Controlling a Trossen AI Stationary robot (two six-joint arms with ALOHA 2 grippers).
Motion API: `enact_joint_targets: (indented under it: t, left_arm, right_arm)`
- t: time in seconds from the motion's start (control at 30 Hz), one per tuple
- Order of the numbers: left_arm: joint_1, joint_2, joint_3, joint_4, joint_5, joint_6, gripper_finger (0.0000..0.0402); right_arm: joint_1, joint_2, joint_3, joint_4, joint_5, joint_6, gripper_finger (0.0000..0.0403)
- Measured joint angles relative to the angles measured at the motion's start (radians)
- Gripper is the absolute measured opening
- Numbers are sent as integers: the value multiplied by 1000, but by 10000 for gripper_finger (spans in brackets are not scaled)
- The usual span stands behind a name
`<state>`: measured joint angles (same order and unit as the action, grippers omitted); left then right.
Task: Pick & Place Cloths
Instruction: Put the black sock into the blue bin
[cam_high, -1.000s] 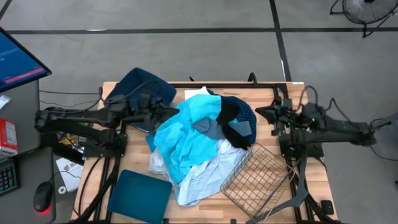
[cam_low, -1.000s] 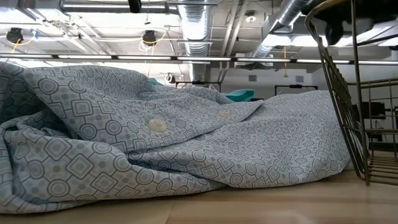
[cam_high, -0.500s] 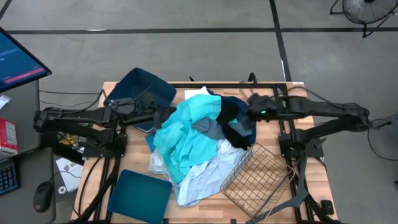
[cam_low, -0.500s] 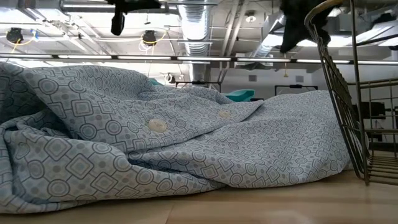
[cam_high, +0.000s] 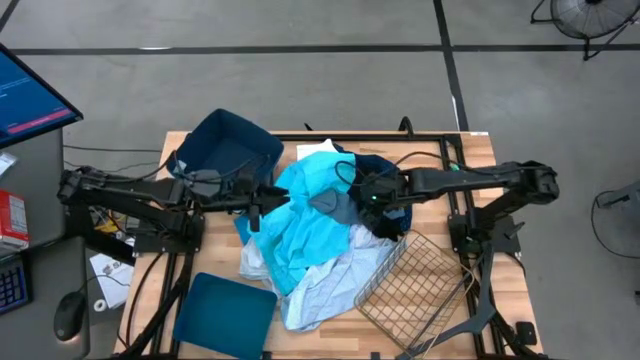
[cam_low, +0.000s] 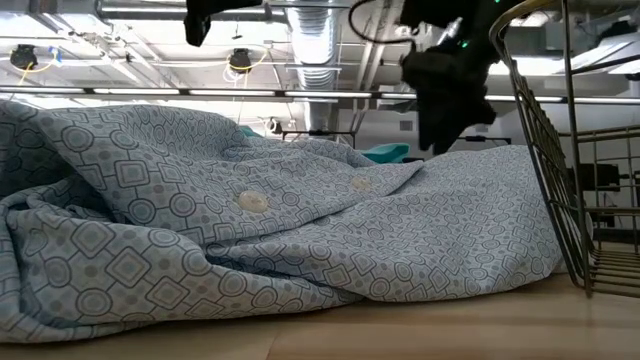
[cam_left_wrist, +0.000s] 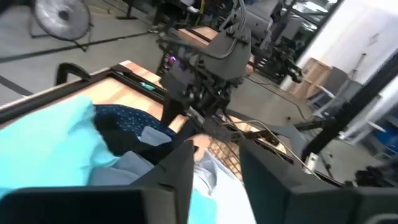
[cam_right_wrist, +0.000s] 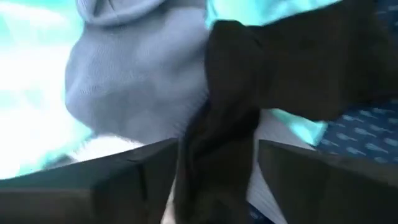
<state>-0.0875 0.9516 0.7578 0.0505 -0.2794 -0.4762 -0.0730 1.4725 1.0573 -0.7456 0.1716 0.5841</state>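
cloths (cam_high: 320, 235): heaped mid-tabletop (cam_high: 505, 290), cyan one on top, some lying beside the empty wire basket (cam_high: 415, 290) | left claw (cam_high: 257, 205): at the heap's left edge, fingers apart, holding nothing | right claw (cam_high: 368, 197): over the heap's black and grey folds, fingers apart astride the black cloth (cam_right_wrist: 217, 124), not clamped

Soft matt fabric cloths (cam_high: 310, 225); bare metal wire basket (cam_high: 420, 290); pale smooth wooden table (cam_high: 510, 300)
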Motion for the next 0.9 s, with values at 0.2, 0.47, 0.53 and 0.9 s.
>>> enact_joint_targets:
  t: [0.2,0.47,0.53,0.9]
  left_arm:
    - [7,-2,0,1,-16,0,174]
    - [8,-3,0,2,-16,-27,200]
    - [8,-3,0,2,-12,-28,199]
    - [8,-3,0,4,-12,-59,195]
  right_arm:
    - [-47,52,0,80,-70,-15,255]
    - [-99,80,1,92,-43,-40,196]
    - [-108,102,0,84,-51,-64,164]
    - [-96,136,20,63,-56,-89,12]
